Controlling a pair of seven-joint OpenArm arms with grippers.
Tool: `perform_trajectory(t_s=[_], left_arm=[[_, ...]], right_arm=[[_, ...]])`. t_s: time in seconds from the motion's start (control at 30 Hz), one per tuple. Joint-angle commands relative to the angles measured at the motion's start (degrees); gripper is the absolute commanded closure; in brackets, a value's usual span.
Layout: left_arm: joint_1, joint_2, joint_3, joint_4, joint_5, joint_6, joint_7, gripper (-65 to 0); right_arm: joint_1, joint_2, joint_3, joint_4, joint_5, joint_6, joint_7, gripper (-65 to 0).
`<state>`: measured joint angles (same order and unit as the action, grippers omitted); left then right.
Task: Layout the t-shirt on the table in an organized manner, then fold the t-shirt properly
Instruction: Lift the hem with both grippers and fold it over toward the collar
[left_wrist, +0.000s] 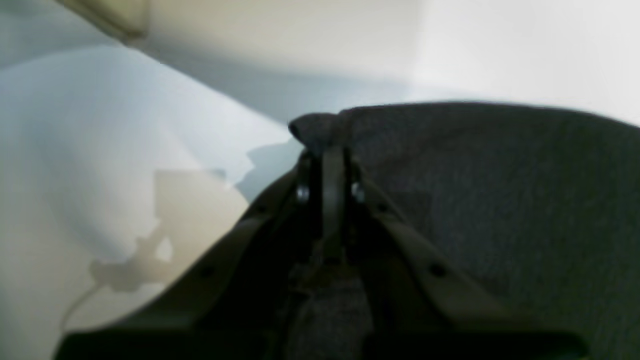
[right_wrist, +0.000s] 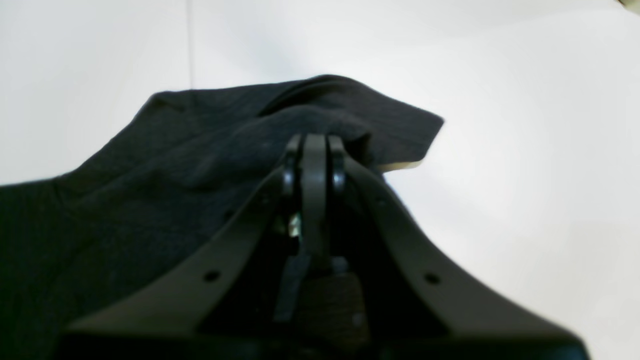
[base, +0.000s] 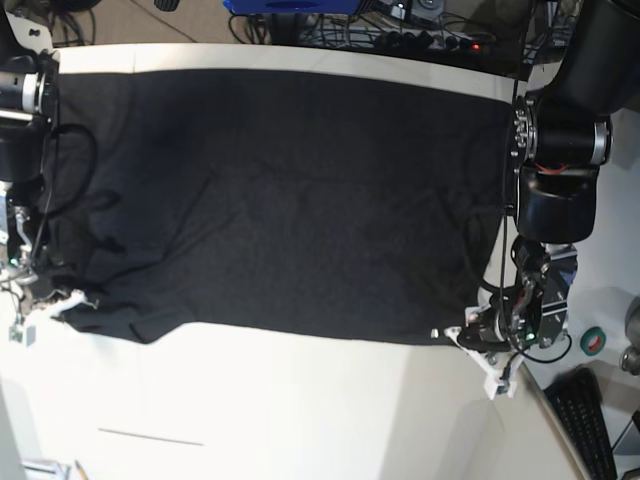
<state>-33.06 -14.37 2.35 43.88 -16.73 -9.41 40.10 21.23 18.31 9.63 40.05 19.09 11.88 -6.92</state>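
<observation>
Both grippers clamp corners of the t-shirt (base: 280, 200), spread black and flat across the table (base: 300, 400): left gripper (left_wrist: 327, 150) shut on a bunched corner, right gripper (right_wrist: 314, 145) shut on a fold; no readable writing shows

Matt black knit cloth of the t-shirt (base: 290, 200) lies across a smooth, off-white surface (base: 300, 410) with a faint sheen.

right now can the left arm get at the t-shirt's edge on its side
Likely yes: the left claw already looks closed on a bunched corner of the t-shirt, with only bare table beside it and nothing in the way.
</observation>
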Motion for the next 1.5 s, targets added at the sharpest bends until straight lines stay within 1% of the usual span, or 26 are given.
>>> perform_trajectory(t_s=[0.0, 0.13, 0.2, 0.33, 0.43, 0.5, 0.6, 0.7, 0.8, 0.87, 1.0, 1.1, 1.17, 1.27, 1.47], left_arm=[[-0.74, -0.53, -0.46, 1.88, -0.37, -0.30, -0.76, 0.0], [3.48, -0.53, -7.05, 6.45, -0.37, -0.30, -0.67, 0.0], [4.53, -0.53, -8.99, 8.91, -0.28, -0.39, 1.44, 0.0], [6.03, -0.53, -9.43, 14.36, 0.07, -0.39, 6.01, 0.0], [8.40, -0.71, -9.60, 19.46, -0.19, -0.39, 7.24, 0.0], [9.28, -1.59, -9.69, 21.48, -0.37, -0.39, 8.12, 0.0], [10.51, -2.90, -9.78, 23.95, -0.37, -0.30, 8.21, 0.0], [11.30, -3.43, -9.78, 25.62, -0.37, -0.30, 8.21, 0.0], [12.36, -4.05, -12.24, 26.76, -0.37, -0.30, 8.21, 0.0], [12.36, -4.13, -13.56, 27.11, -0.37, -0.30, 8.30, 0.0], [12.36, -4.13, -13.38, 27.02, -0.37, -0.39, 8.39, 0.0], [12.44, -3.96, -13.65, 27.11, -0.37, -0.39, 10.85, 0.0], [12.36, -3.96, -14.00, 27.55, -0.37, -0.39, 11.38, 0.0], [12.36, -4.05, -13.82, 29.92, -0.37, -0.39, 11.64, 0.0], [12.36, -4.05, -13.47, 30.98, -0.37, -0.39, 11.64, 0.0]], right_arm=[[0.88, 1.52, -0.09, 0.96, 0.12, 0.12, 1.60, 0.0], [-0.35, 2.22, -0.09, 0.96, 0.12, 0.12, 1.60, 0.0], [-1.23, 2.31, -0.09, 1.22, 0.12, 0.12, 1.60, 0.0], [-2.64, 3.28, -0.09, 4.21, 0.12, 0.12, 1.34, 0.0], [-3.26, 3.45, 0.35, 6.50, 0.12, -0.06, -2.09, 0.0], [-4.22, 3.63, 0.35, 7.46, 0.12, -0.06, -3.41, 0.0], [-5.63, 4.51, 0.35, 9.22, 0.20, -0.14, -3.41, 0.0], [-5.98, 4.68, 0.35, 9.31, 0.20, -0.14, -3.41, 0.0], [-5.98, 4.68, 0.35, 9.22, 0.20, -0.14, -3.41, 0.0], [-5.98, 4.68, 0.35, 9.22, 0.20, -0.14, -3.41, 0.0], [-5.89, 4.68, 0.17, 9.22, 0.20, -0.14, -3.41, 0.0], [-5.81, 4.68, 0.35, 9.22, 0.20, -0.14, -3.41, 0.0], [-5.63, 4.68, 0.35, 9.22, 0.20, -0.14, -3.41, 0.0], [-5.45, 5.83, 0.35, 9.31, 0.20, -0.14, -3.50, 0.0], [-5.54, 6.27, 0.35, 9.31, 0.20, -0.14, -3.50, 0.0]])
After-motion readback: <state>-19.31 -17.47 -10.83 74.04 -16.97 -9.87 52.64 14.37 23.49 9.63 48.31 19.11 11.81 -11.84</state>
